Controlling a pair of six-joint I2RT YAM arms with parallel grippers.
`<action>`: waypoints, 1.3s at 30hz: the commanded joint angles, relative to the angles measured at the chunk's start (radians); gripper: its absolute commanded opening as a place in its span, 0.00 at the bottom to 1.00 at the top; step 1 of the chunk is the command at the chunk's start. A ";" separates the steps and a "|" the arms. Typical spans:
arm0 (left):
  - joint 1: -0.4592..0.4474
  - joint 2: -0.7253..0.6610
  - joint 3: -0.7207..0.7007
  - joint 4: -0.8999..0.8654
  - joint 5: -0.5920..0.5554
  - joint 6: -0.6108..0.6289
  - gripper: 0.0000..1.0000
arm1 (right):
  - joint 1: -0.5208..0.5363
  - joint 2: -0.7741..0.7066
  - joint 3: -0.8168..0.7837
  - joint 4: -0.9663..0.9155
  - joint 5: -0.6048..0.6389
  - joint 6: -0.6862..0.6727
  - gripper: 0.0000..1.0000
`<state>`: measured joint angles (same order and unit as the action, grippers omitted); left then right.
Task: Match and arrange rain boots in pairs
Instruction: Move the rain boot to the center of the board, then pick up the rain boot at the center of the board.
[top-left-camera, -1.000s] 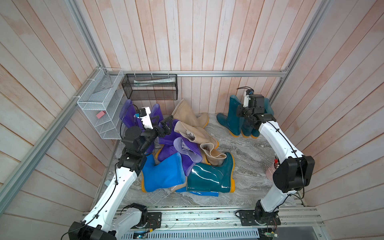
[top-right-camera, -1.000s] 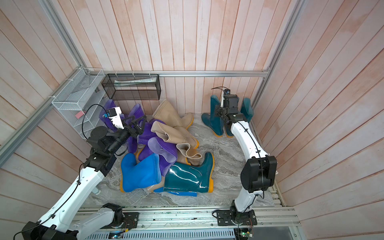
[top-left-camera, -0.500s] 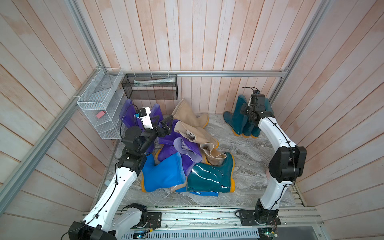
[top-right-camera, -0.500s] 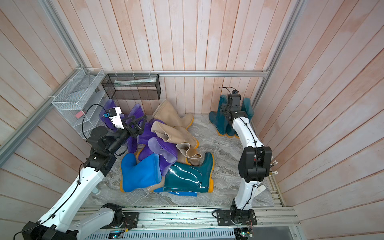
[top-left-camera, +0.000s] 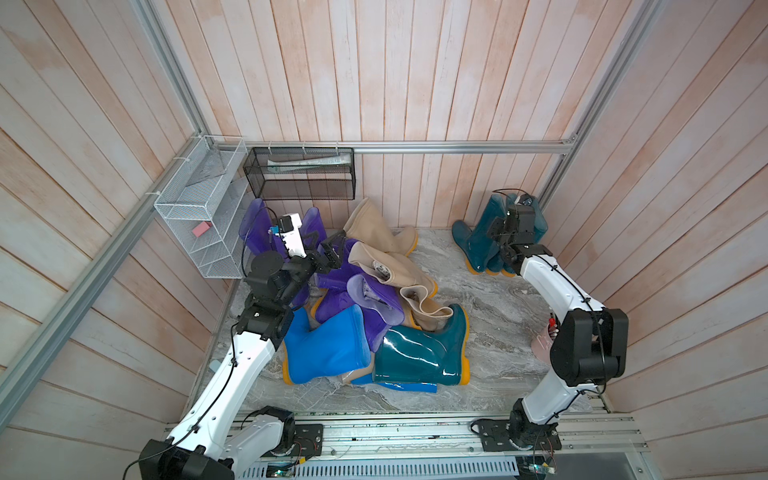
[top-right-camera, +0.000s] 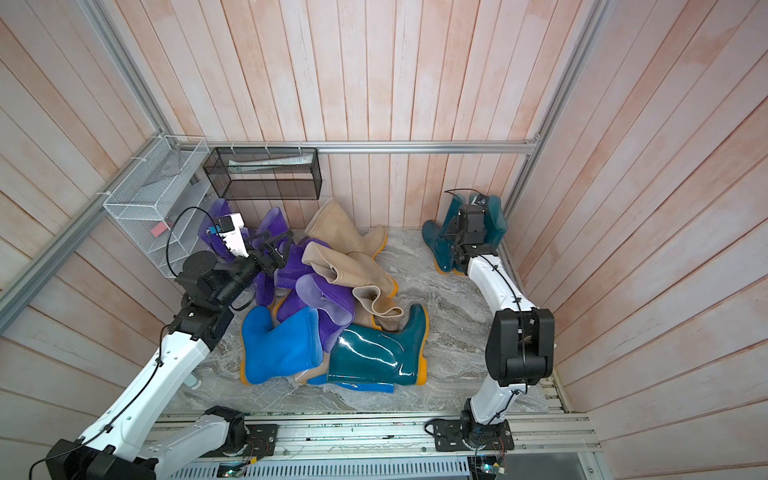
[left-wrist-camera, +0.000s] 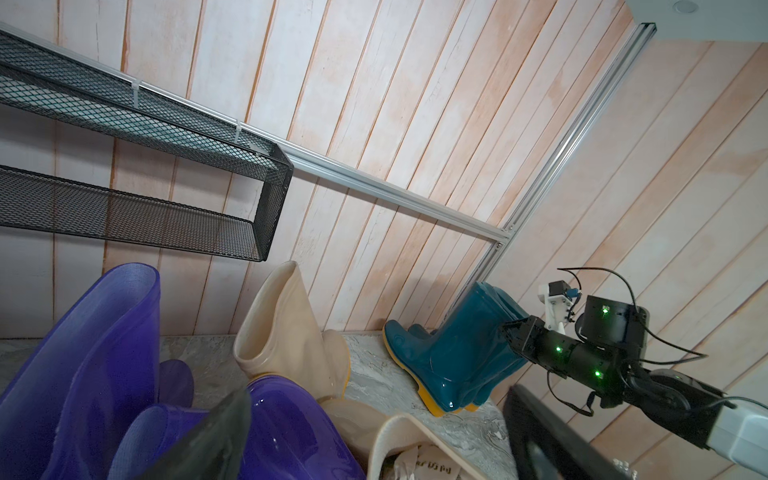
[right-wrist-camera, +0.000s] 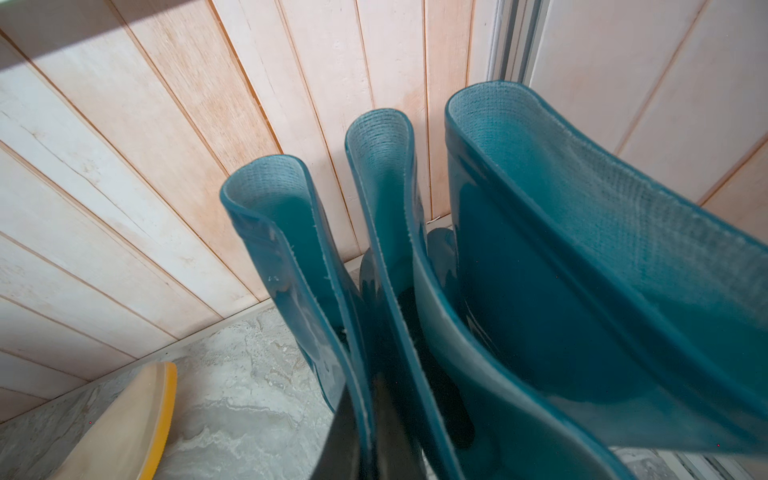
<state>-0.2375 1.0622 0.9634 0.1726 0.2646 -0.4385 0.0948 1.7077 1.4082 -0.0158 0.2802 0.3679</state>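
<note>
Three glossy teal boots (top-left-camera: 478, 243) stand upright, side by side.

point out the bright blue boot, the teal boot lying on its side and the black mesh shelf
bright blue boot (top-left-camera: 330, 349): in a top view, on its shaft
lying dark teal boot (top-left-camera: 411, 355): in a top view, on its glossy shaft
black mesh shelf (top-left-camera: 303, 187): in a top view, on its front mesh wall

teal boot (top-left-camera: 478, 245) upright beside two teal mates (top-left-camera: 539, 226), far right corner | fourth teal boot (top-left-camera: 415, 353) on side | purple boots (top-left-camera: 370, 295), beige boots (top-left-camera: 374, 224), blue boot (top-left-camera: 328, 353) heaped
</note>
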 joint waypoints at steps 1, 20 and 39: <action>0.005 0.001 -0.007 0.019 0.025 -0.006 0.98 | 0.011 -0.022 -0.006 0.066 0.015 0.026 0.00; 0.009 -0.004 -0.003 0.021 0.041 -0.011 0.98 | 0.051 -0.144 0.031 0.023 -0.016 -0.065 0.42; 0.009 -0.016 -0.011 0.038 0.061 -0.028 0.97 | 0.191 -0.639 -0.260 -0.194 0.052 -0.089 0.53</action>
<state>-0.2340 1.0615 0.9634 0.1818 0.3065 -0.4572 0.2497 1.1355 1.1908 -0.1207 0.3004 0.2615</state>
